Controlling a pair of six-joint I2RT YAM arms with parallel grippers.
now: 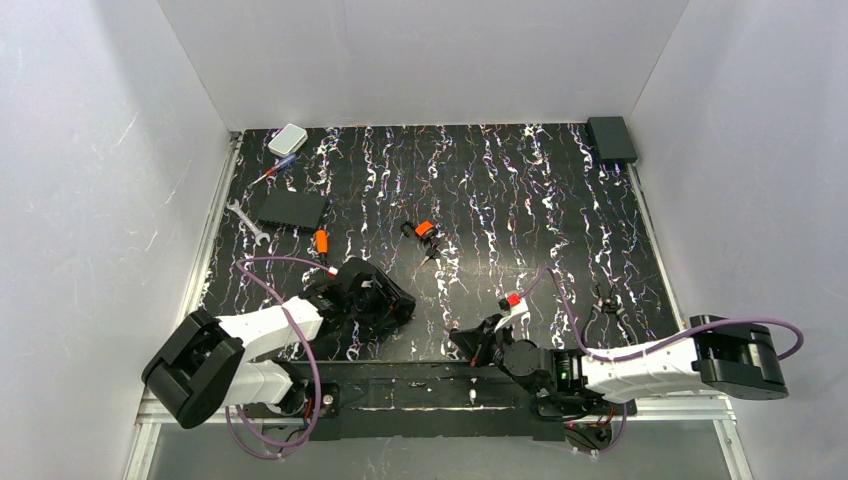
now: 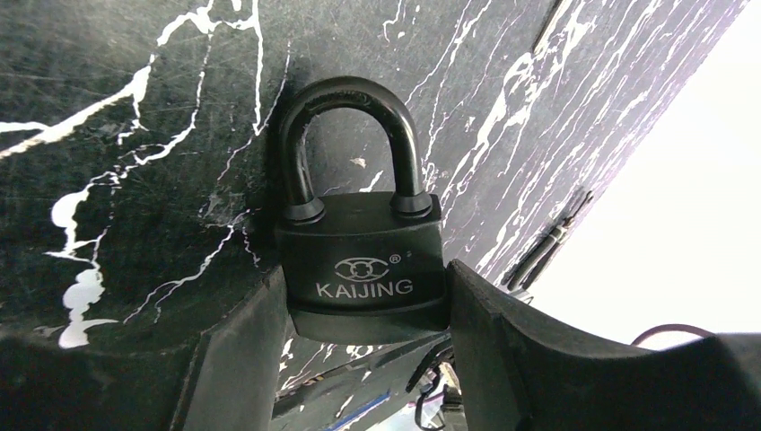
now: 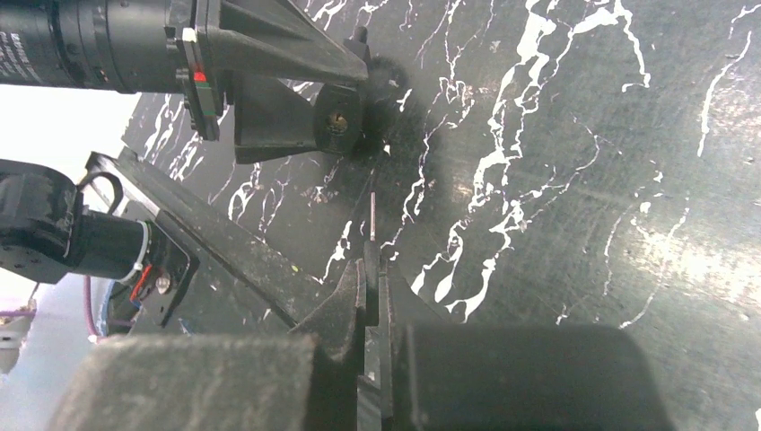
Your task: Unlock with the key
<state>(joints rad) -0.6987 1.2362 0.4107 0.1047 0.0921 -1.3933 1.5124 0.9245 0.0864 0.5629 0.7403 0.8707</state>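
Black with white veins, the desk (image 1: 520,190) carries a white box (image 1: 288,139) at its far-left corner. Nearer along the left edge lie a wrench (image 1: 245,221) and a flat black box (image 1: 291,208).

Toward the near-left, the left gripper (image 1: 395,305) lies low on the surface, and from above its load is hidden. Its own wrist camera shows a dark padlock (image 2: 359,256) marked KAIJING. The body is pinched between both fingers (image 2: 235,359), and both shackle legs are seated in the body.

To its right, by the middle of the near edge, the right gripper (image 1: 462,342) points at the left one. The overhead view is too coarse to show what it carries. The right wrist view shows its fingers (image 3: 345,305) squeezed almost together on the key (image 3: 371,208). The thin blade sticks out toward the padlock's underside, where a brass keyhole (image 3: 338,118) shows. Blade tip and keyhole are near but apart.

A black case (image 1: 611,140) sits at the far-right corner.
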